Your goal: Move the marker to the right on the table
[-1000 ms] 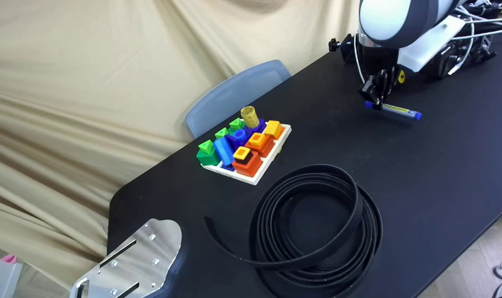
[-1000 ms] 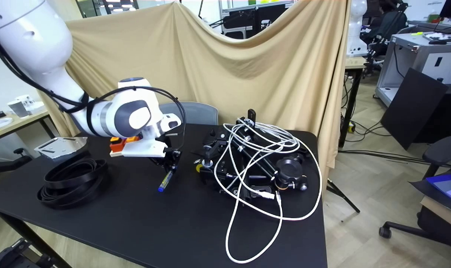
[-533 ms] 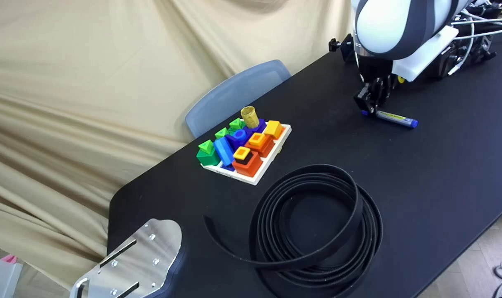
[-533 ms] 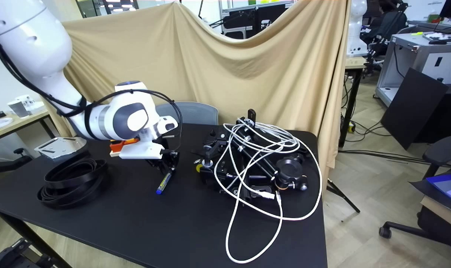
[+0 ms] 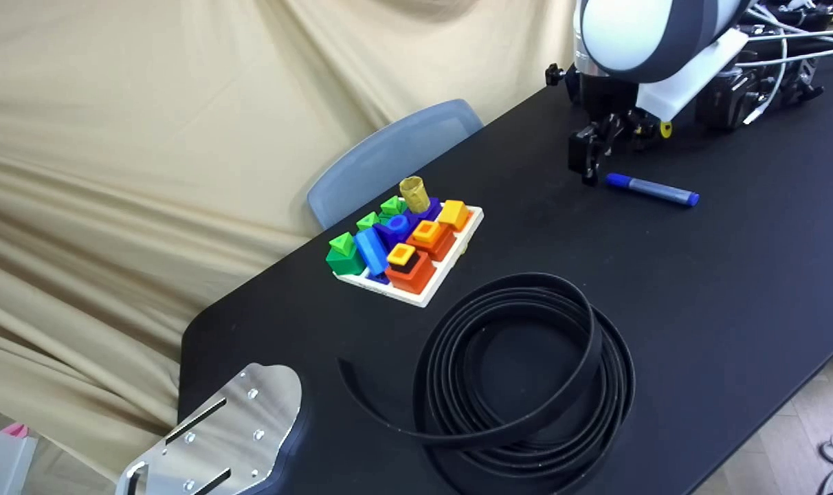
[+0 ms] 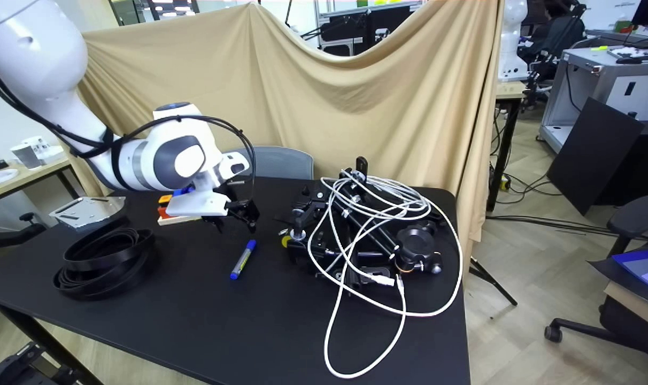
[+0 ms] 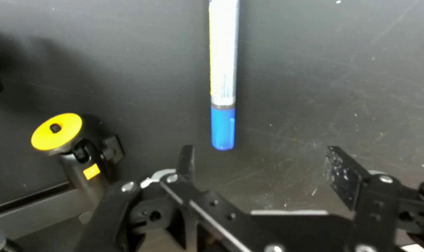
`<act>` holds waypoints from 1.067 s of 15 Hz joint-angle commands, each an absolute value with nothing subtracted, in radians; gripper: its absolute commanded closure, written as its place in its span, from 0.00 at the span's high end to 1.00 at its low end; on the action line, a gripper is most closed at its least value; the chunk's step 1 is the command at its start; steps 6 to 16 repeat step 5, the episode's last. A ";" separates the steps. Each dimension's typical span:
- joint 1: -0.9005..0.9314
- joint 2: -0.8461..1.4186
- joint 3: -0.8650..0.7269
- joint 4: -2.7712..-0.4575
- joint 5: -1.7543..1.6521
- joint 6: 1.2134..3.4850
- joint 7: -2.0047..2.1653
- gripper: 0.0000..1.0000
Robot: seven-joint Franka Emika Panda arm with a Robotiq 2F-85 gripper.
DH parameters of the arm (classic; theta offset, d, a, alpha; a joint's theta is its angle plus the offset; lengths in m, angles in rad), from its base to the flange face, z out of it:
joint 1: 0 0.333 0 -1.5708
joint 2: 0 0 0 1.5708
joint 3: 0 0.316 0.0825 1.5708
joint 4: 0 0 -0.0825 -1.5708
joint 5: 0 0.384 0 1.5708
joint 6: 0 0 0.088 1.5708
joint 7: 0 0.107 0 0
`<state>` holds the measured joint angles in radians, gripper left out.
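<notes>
Marker (image 6: 243, 260) lay loose on counter (image 6: 281, 321); pincer (image 7: 260, 151) was empty

Step in hand: judged to be the let-go at the close of placing, since the marker lay flat and nothing gripped it. It rested well in from every edge, between the coil of strap (image 6: 105, 263) and the tripod (image 6: 377, 230) piled near a short edge, its cap (image 7: 223, 127) toward the long edge where the chair (image 5: 396, 161) stood. Whether this spot counted as far enough right could not be established from the views. If it did, the next move called for a straight lift away without brushing the cap, as a knock would probably have rolled the marker. If not, a fresh grip was due.

Pincer: released and spread wide, the gap much broader than the marker was thick; its fingers (image 7: 343, 178) held nothing. In the wrist view the cap stood just ahead of the gap, nearer one finger. In both exterior views the fingers showed apart from the marker.
</notes>
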<state>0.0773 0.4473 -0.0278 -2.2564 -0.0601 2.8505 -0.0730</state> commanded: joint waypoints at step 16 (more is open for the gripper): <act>0.043 0.269 0.078 -2.328 0.066 2.731 -0.055 1.00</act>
